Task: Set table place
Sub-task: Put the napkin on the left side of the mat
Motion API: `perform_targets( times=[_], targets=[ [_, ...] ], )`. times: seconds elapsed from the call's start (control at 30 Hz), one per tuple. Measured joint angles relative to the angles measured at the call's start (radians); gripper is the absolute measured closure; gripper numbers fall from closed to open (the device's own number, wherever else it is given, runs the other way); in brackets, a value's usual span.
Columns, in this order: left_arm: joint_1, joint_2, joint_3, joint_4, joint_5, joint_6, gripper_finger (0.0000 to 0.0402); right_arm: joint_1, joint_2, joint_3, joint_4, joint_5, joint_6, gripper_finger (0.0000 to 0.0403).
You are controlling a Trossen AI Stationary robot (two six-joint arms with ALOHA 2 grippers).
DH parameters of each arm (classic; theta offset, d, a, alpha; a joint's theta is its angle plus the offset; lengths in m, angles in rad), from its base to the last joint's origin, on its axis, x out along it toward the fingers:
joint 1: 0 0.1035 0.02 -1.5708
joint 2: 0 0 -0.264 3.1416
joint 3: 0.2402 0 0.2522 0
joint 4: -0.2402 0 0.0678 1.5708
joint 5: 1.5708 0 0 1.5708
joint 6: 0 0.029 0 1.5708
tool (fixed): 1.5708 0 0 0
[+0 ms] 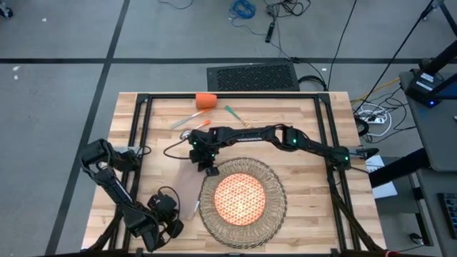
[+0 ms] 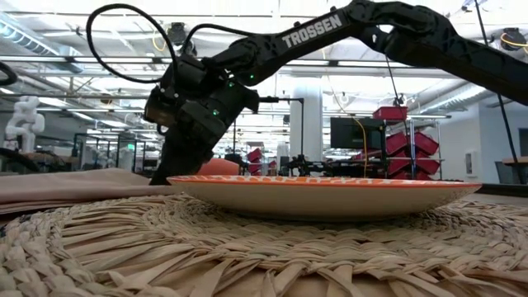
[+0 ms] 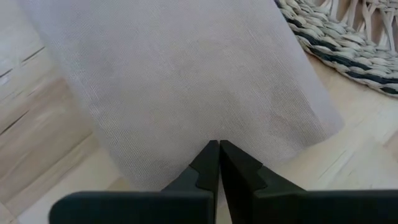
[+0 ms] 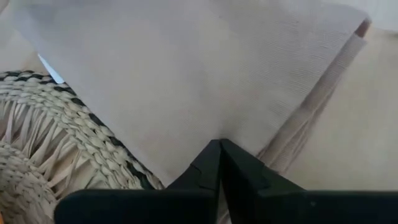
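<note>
The beige napkin lies flat on the wooden table, just left of the woven placemat, which carries the orange-patterned plate. My left gripper is shut at the napkin's near end. My right gripper is shut at its far end, beside the placemat's rim. The orange cup, green-handled fork and two orange-handled utensils lie on the table toward its far edge. My left gripper pinches the napkin's near edge between its two shut fingers, coming low from the table's near left. The cloth spreads away from the fingertips and rests on the table. My right gripper pinches the napkin's far edge between its shut fingers, slanting down from the far side. Several folded layers show at the nearby corner. The cloth lies on the table and over the placemat's rim.
The placemat and plate fill the table's near middle. A thin pale sliver shows between napkin and placemat. Bare wood lies right of the placemat and at the far left.
</note>
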Motion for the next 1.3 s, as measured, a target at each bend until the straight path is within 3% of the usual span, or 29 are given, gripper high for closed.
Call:
perform_targets(
  times=[0.37, 0.73, 1.2, 1.3],
  targets=[
    [0.024, 0.0, 0.0, 0.024, -0.014, 0.011, 0.0401, -0.04, 0.012, -0.004, 0.09, -0.082, 0.014, 0.0403],
    [0.046, 0.0, 0.0, 0.057, -0.003, 0.06, 0.0401, -0.042, 0.014, -0.007, 0.151, -0.077, 0.012, 0.0403],
    [0.045, 0.0, 0.155, -0.242, -0.006, 0.106, 0.0401, -0.023, -0.069, 0.02, 0.126, -0.063, 0.002, 0.0403],
    [0.045, 0.0, 0.18, -0.306, -0.022, 0.107, 0.0401, -0.015, -0.096, 0.023, 0.097, -0.015, -0.025, 0.0403]
  ],
)
